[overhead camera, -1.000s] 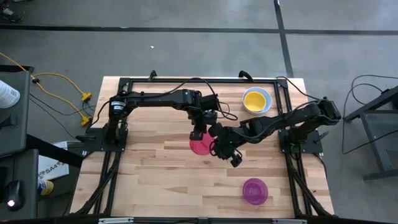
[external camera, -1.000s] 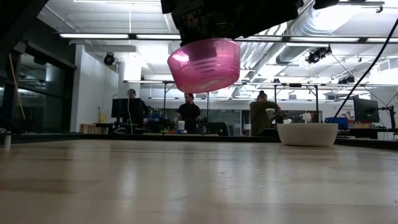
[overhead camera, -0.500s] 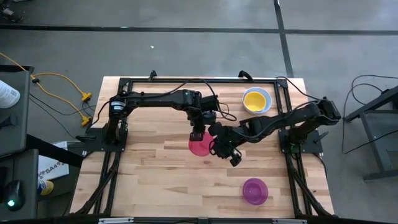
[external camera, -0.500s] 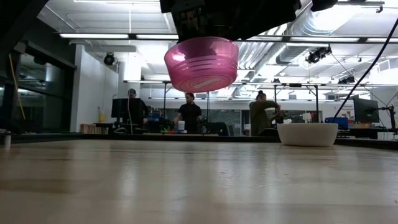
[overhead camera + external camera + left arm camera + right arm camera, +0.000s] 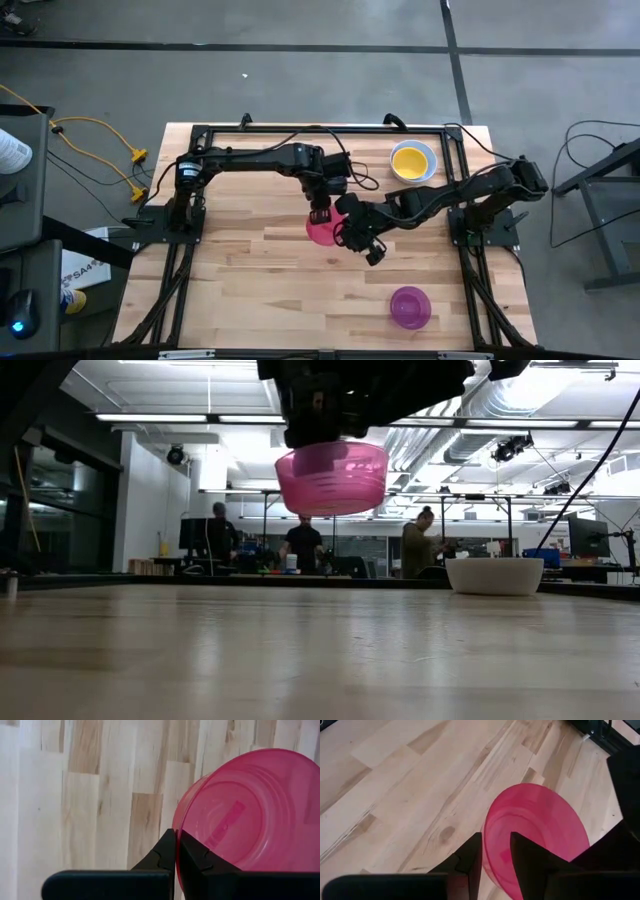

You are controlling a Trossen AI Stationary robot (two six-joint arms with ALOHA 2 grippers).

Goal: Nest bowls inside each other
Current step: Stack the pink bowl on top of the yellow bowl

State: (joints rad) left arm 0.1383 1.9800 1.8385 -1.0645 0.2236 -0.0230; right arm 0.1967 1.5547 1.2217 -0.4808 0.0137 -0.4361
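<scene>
A pinkish-red bowl (image 5: pixel 322 232) (image 5: pixel 332 478) hangs in the air over the middle of the table, open side up and roughly level. My left gripper (image 5: pixel 318 214) (image 5: pixel 176 851) is shut on its rim. My right gripper (image 5: pixel 340 236) (image 5: pixel 496 851) is open at the bowl's right side, with one finger outside the wall and one over the inside. A yellow bowl (image 5: pixel 412 160) sits inside a pale bowl (image 5: pixel 494 575) at the far right. A purple bowl (image 5: pixel 410 307) rests on its base near the front right. My left gripper pinches the pink bowl's rim (image 5: pixel 175 826) on its far side, one finger inside the bowl and one outside. The fingers come from above, slanting steeply down. The bowl hangs clear of the table, upright. My right gripper straddles the rim (image 5: pixel 485 837); I cannot tell whether it touches.
A black frame (image 5: pixel 300 128) runs around the wooden table's far and side edges. Bare wood lies at the table's left and front. In the low view, people stand in the room far behind the table.
My left gripper has rolled at the wrist while staying in place. The pink bowl has turned with it, from tilted to roughly level, still clear of the table.
</scene>
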